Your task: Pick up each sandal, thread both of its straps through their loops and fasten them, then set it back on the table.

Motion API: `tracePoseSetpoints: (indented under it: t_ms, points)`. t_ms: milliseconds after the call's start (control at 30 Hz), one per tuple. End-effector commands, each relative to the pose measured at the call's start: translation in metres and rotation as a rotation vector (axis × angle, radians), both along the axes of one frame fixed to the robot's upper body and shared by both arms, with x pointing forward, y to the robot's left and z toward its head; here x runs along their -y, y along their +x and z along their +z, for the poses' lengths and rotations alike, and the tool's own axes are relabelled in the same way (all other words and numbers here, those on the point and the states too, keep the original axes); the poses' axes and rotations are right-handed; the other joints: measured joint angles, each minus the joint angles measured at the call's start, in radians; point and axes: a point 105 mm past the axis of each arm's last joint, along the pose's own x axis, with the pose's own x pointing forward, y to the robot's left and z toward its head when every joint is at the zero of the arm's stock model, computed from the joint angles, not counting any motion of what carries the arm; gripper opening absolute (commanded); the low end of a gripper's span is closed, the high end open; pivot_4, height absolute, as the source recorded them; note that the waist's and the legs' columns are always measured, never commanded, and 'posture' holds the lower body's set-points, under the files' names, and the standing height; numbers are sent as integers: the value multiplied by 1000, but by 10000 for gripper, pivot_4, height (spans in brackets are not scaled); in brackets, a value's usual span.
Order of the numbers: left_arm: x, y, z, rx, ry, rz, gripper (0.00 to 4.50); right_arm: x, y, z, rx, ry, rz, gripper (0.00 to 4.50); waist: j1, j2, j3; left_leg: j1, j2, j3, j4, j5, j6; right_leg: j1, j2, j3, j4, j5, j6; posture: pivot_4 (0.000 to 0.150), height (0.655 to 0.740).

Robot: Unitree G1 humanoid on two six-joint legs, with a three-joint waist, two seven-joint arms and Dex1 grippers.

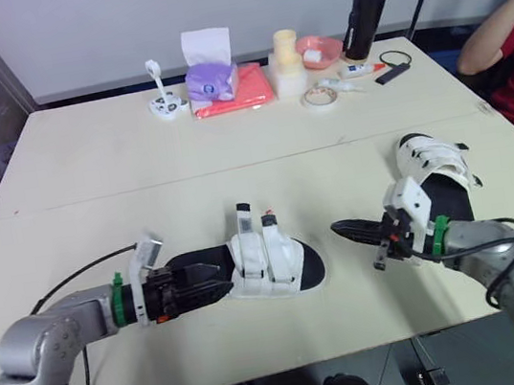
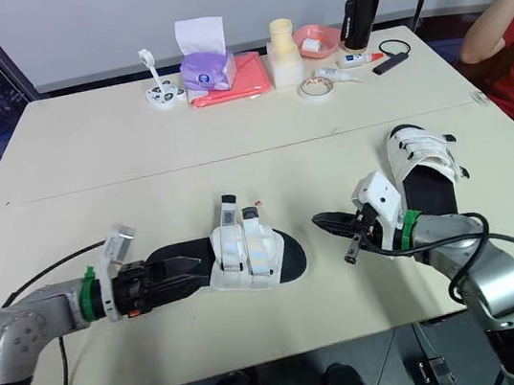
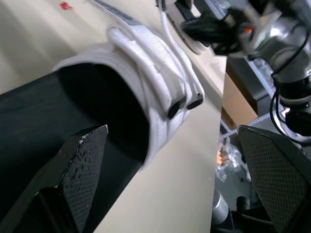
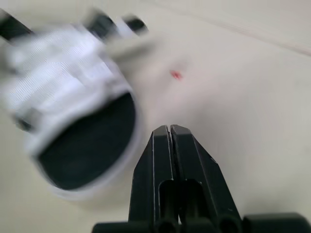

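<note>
Sandal heel (image 1: 211,257) at left fingers (image 1: 209,293)

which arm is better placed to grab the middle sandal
Left, probably: the left gripper is open at the heel of the middle sandal, while the right gripper is shut and apart from its toe.

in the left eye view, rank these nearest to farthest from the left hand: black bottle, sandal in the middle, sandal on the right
From the left hand:
1. middle sandal, right at the fingertips, front centre.
2. right sandal, across on the robot's right.
3. black bottle, far back and to the right.
</note>
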Motion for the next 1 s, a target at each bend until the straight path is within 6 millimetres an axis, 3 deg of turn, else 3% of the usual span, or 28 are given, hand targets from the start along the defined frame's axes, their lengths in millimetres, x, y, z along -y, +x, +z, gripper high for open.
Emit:
tracePoseSetpoints:
  t_ms: [33, 200, 367, 467, 700, 867, 1000]
  points:
    - [8, 9, -2, 35, 6, -1, 44336, -7, -19, 20, -2, 16, 78, 0, -1, 0, 0, 0, 0, 0, 1, 0, 0, 0, 0, 0, 0, 0, 0, 1500, 7400]
    - [22, 25, -13, 36, -8, -21, 44336, -8, -30, 30, -20, -5, 92, 0, -1, 0, 0, 0, 0, 0, 6, -1, 1, 1, 0, 0, 4, 0, 0, 1500, 7400]
    - [45, 33, -9, 5, -117, -74, 44336, -7, -33, 30, -28, -11, 76, 0, 1, 0, 0, 0, 0, 0, 14, -1, 3, 5, 1, 0, 5, 2, 3, 1500, 7400]
    - [59, 35, -8, -11, -157, -102, 36178, -5, -35, 28, -45, -26, 68, 0, 3, 0, 0, 0, -1, -1, 16, -2, 3, 6, 1, 0, 5, 2, 4, 1500, 7400]
    - [71, 28, -8, -35, -176, -148, 293, -2, -40, 24, -63, -34, 63, 0, -6, 0, 0, 0, -2, 0, 16, -2, 4, 2, 0, 1, 13, 3, 6, 1500, 7400]
    - [84, 33, 13, -3, -258, -136, 293, 2, -33, 24, -51, -8, 21, 0, 0, 0, 0, 1, -2, 0, 21, -2, 4, 5, 0, 1, 15, 3, 6, 1500, 7400]
    - [108, 61, 49, 78, -379, 3, 293, 13, -11, 30, 8, 59, -95, 0, 4, -1, 0, -1, -3, -2, 33, -3, 6, 9, 0, 1, 16, 4, 8, 1500, 7400]
